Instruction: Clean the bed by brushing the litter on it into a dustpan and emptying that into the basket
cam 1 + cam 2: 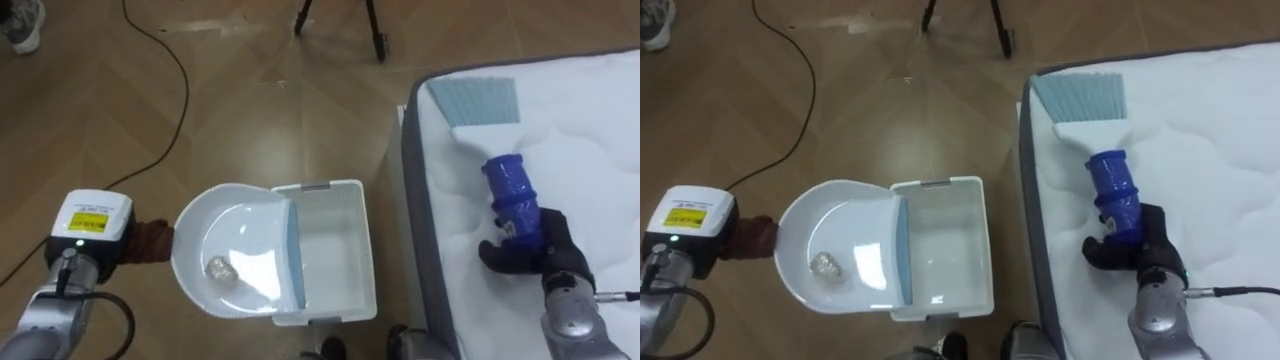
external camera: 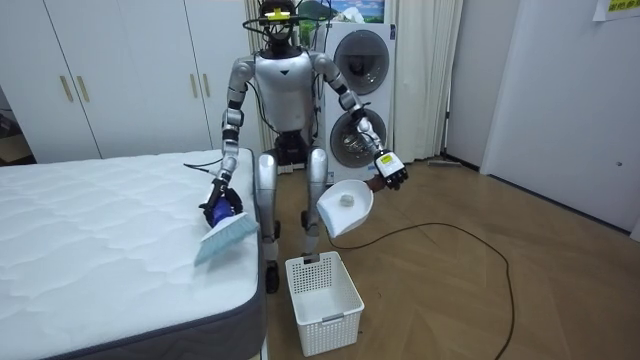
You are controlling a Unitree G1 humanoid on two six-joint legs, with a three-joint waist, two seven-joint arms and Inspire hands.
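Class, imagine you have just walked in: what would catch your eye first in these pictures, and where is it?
First, the blue-handled brush lying on the white mattress near its edge, gripped by the robot's right hand. Next, the white dustpan, held by the left hand partly over a white basket on the wooden floor, with a small crumpled ball in the pan.

Even, bright indoor light from above, pale sheen on the wood floor (image 1: 250, 110), white glare patches inside the dustpan (image 1: 200, 240), soft faint shadows beside the basket (image 2: 335, 325), bed (image 1: 590, 120) quilting softly shaded.
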